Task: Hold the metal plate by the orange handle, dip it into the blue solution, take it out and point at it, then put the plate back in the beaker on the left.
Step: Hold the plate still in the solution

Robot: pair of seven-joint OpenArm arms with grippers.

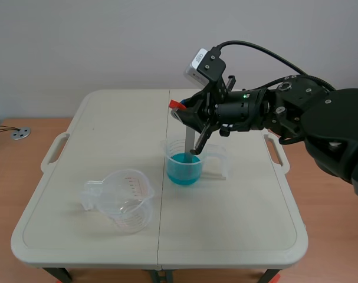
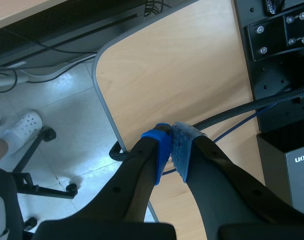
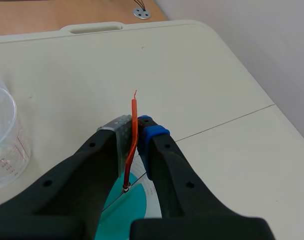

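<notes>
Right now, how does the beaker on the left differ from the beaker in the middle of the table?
The left beaker is empty; the middle beaker holds blue solution. The metal plate stands in the middle beaker, held by the right gripper; nothing is in the left beaker. The left beaker looks wider and shows red scale marks; I see none on the middle beaker. Both are clear and upright.

Grey box (image 2: 298,172): white letters "tron", part of a longer word.
Clear beaker (image 1: 127,200): red scale lines and numerals on its wall, too small to read in either view.
Wrist camera (image 1: 203,63): a small oval logo, not legible.
</notes>
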